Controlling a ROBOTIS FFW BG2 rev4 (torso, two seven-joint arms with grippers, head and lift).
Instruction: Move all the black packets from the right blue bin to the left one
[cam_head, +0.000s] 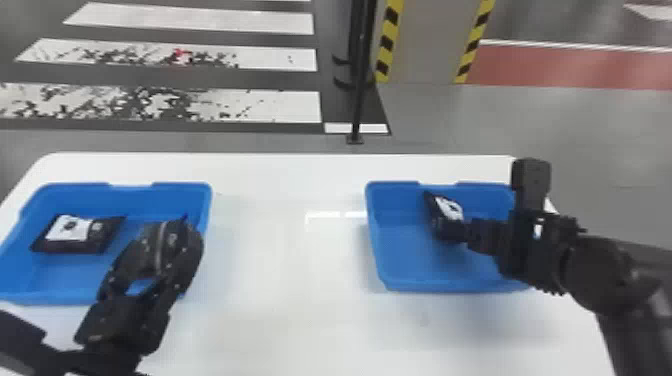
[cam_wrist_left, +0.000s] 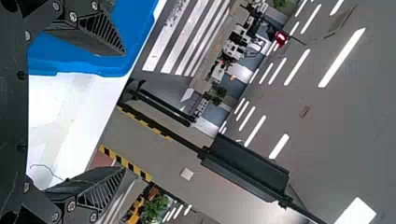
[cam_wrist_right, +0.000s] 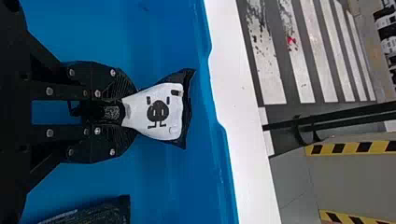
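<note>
A black packet (cam_head: 447, 215) is pinched between the fingers of the right gripper (cam_head: 467, 232) inside the right blue bin (cam_head: 415, 267), set toward the far right corner of the white bench (cam_head: 290, 250). The packet is gripped by one end, its bulk reaching past the fingertips toward the bin's far edge, as seen in the right wrist view, where a white label printed with a dark figure is shown. In the same view a second black packet (cam_wrist_right: 102, 212) is seen in that bin, beside the gripper and apart from its fingers, only partly in frame. Across the bench, near its left edge, one more black packet (cam_head: 75, 232), white-labeled, is seen lying in the left half of the left blue bin (cam_head: 55, 295). The left gripper (cam_head: 162, 237) is held over the right side of that bin, by its near right corner. Its fingers are spread wide with nothing between them, and the packet is left clear of them. Beyond the bench's far edge, a floor marked with white stripes (cam_head: 270, 105) and a black post (cam_head: 357, 100) are pictured.
</note>
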